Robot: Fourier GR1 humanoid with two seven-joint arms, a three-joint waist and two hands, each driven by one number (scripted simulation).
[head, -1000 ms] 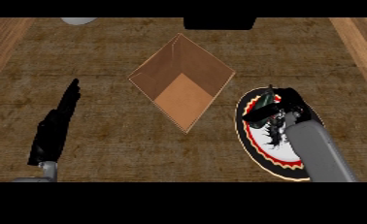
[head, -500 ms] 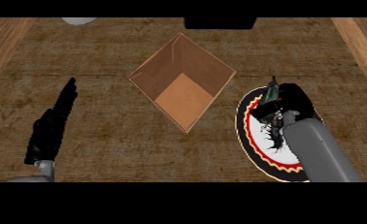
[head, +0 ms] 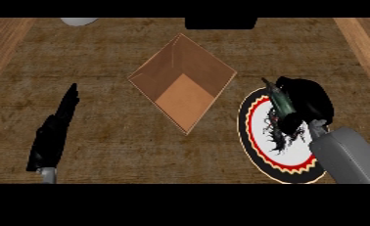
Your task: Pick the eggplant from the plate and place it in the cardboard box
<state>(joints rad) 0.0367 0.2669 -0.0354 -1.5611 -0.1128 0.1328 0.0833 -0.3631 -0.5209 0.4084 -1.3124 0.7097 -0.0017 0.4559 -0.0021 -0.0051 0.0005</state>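
The right hand (head: pixel 309 100), fingers curled round the eggplant (head: pixel 280 101), has lifted it toward the plate's (head: pixel 253 122) twelve o'clock rim, so carrying to the box (head: pixel 184 80) at ten o'clock comes next.

Wooden counter (head: pixel 94 68): cardboard box (head: pixel 184 83), plate (head: pixel 253 122) beside.

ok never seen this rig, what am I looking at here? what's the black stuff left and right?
This is a head view, looking steeply down at a wooden counter. The black shapes are a humanoid robot's two hands on grey forearms. The left hand rests open with straight fingers near the left edge. The right hand is curled round a dark eggplant above a round patterned plate. In the middle sits an open cardboard box, where the eggplant should go. A pale object and a dark one sit at the far edge.
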